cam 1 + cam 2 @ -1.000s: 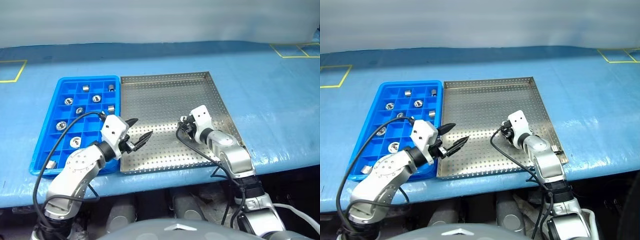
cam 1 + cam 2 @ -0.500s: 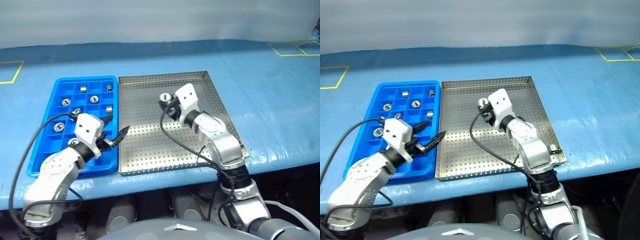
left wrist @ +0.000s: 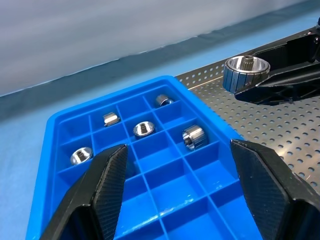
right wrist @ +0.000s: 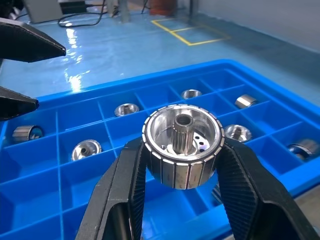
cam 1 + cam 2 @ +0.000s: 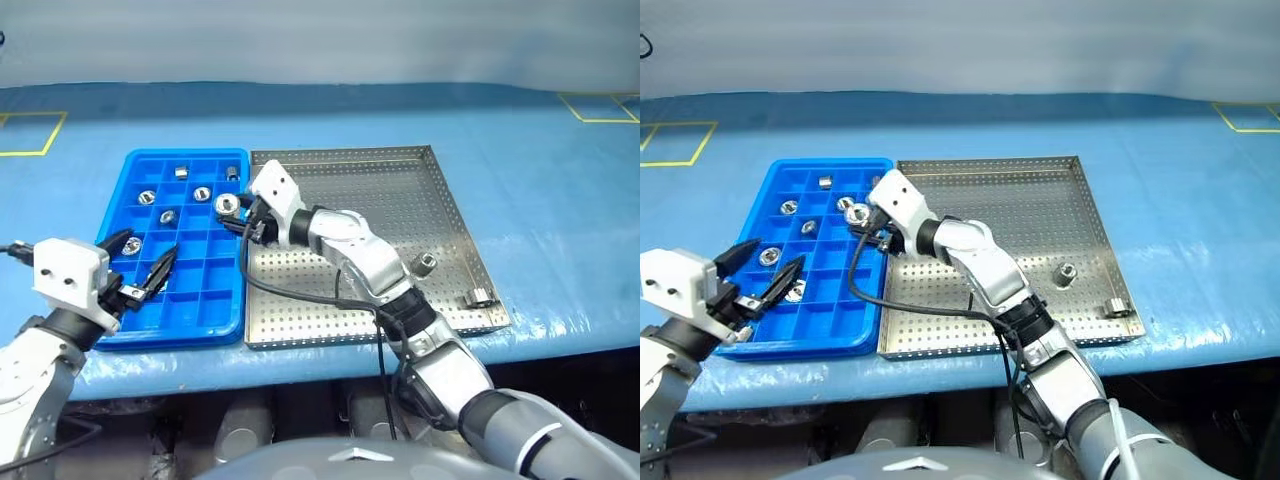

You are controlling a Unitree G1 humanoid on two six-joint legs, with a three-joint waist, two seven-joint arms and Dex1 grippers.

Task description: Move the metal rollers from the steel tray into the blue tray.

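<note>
Left gripper (image 5: 140,268): fingers spread wide, empty, held over the blue tray (image 5: 118,325); several metal rollers (image 5: 147,198) already seated there; right gripper (image 5: 240,212): one roller (image 5: 227,204) clamped for placing; steel tray (image 5: 455,215): two rollers left.

We see shiny silver rollers (image 5: 202,193), a bright blue gridded tray (image 5: 226,318), and a silver perforated tray (image 5: 420,205) on blue cloth (image 5: 540,190).
</note>
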